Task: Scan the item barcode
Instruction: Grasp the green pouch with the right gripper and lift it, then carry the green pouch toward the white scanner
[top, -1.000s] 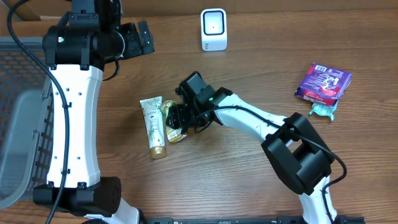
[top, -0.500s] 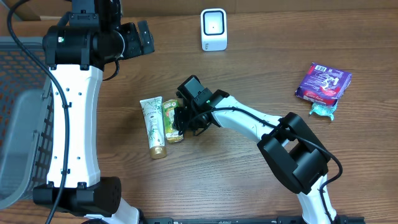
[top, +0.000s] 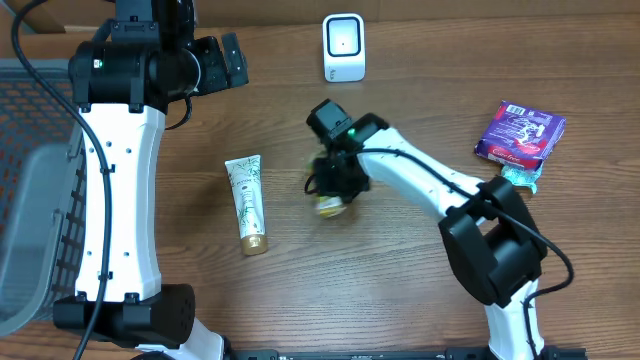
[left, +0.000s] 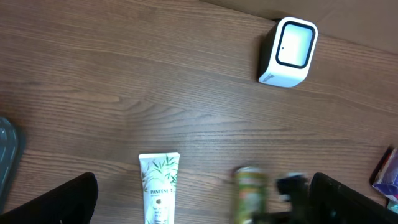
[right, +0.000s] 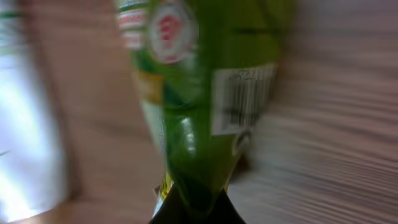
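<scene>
My right gripper (top: 335, 186) is shut on the item, a small green packet (top: 331, 207), and holds it over the middle of the table. The right wrist view shows the packet (right: 199, 112) blurred, pinched at its lower end between my jaws (right: 198, 210), with its barcode (right: 242, 99) facing the camera. The white scanner (top: 344, 47) stands upright at the back edge, well apart from the packet. My left gripper (top: 226, 62) hovers open at the back left with nothing in it. The left wrist view looks down on the scanner (left: 289, 51) and the packet (left: 250, 194).
A white Pantene tube (top: 246, 203) lies left of centre, also visible as the tube (left: 159, 190) in the left wrist view. A purple packet (top: 520, 133) and a teal wrapper (top: 520, 178) lie at the right. A grey mesh basket (top: 30, 200) fills the left edge.
The right gripper closed on the green packet beside the tube, then lifted it and carried it to the right. The tube now lies alone. The left arm stayed still.
</scene>
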